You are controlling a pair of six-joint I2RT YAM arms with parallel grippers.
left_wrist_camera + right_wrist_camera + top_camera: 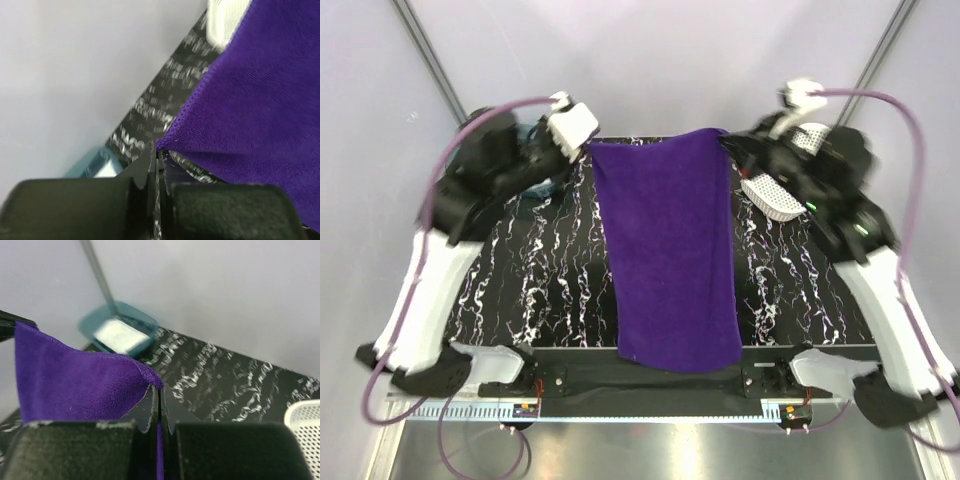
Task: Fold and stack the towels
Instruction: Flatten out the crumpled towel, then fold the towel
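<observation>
The purple towel [670,250] is held spread out above the black marbled table [550,270], with its lower edge reaching the table's near side. The left gripper [582,150] is clamped on one far corner and the right gripper [725,142] on the other.

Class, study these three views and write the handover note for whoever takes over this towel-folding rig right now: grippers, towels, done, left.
Left gripper: shut on the purple towel's far left corner.
Right gripper: shut on its far right corner.
Purple towel: unfolded, far edge stretched between the grippers, the rest running down the table to its near edge.
Other towels: not clearly in view; something white lies in the teal bin, too blurred to identify.
Done: no fold or stack visible.
Left: fold the purple towel, then fold and stack the others.
</observation>
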